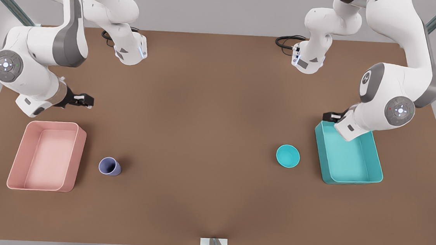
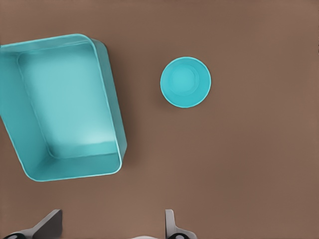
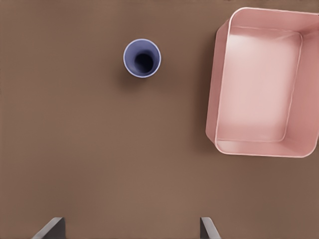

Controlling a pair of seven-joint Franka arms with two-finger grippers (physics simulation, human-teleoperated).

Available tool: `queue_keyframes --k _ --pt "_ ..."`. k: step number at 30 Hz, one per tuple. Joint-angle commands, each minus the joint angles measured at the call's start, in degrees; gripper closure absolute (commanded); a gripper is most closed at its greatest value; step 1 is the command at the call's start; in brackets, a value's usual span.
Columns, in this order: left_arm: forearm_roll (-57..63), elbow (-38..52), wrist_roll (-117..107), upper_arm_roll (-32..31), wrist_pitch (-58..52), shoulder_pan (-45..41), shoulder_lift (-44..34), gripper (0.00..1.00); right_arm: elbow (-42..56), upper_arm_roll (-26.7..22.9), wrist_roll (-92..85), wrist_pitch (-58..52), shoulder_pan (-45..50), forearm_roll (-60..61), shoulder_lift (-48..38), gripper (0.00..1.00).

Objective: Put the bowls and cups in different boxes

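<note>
Bowl point(image 1: 287, 156) beside teal box point(image 1: 369, 182); cup point(image 1: 110, 166) beside pink box point(image 1: 19, 181); cable point(image 1: 286, 39) probably clear.

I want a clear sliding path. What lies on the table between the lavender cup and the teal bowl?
Nothing: the front view shows only bare brown table between the cup and the bowl.

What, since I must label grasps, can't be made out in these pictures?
- Left pincer: front view, mostly hidden behind its own wrist; left wrist view, fingers cut off by the edge.
- Right pincer: right wrist view, fingers cut off by the edge.
- Teal box: front view, far corner covered by the left arm.
</note>
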Motion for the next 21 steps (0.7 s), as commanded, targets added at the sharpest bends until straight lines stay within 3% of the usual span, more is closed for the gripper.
queue_keyframes --k 1,2,5,8,10,21 --pt "0.08 0.04 -0.16 -0.02 2.66 0.0 -0.06 0.0 0.03 0.0 0.09 2.82 0.29 0.06 -0.07 0.0" --pt "0.08 0.04 -0.16 -0.02 2.66 0.0 -0.06 0.0 0.29 0.09 0.18 3.0 0.56 0.15 0.19 0.0" --pt "5.26 0.13 -8.85 -0.02 12.41 -8.62 8.99 0.0 16.01 0.09 -0.35 4.49 3.63 4.63 17.14 0.0" --pt "7.02 9.79 -16.24 -0.1 19.08 -11.87 22.43 0.0 17.25 -0.44 0.53 14.51 3.37 4.19 26.9 0.0" --pt "9.13 10.94 -18.61 0.07 27.62 -12.75 27.19 0.0 17.16 -0.62 0.18 19.25 1.0 4.27 30.69 0.0" --pt "10.53 0.48 -19.23 0.16 34.04 -13.72 30.62 0.0 10.4 -0.44 -0.35 28.75 -1.82 4.36 34.03 0.0"
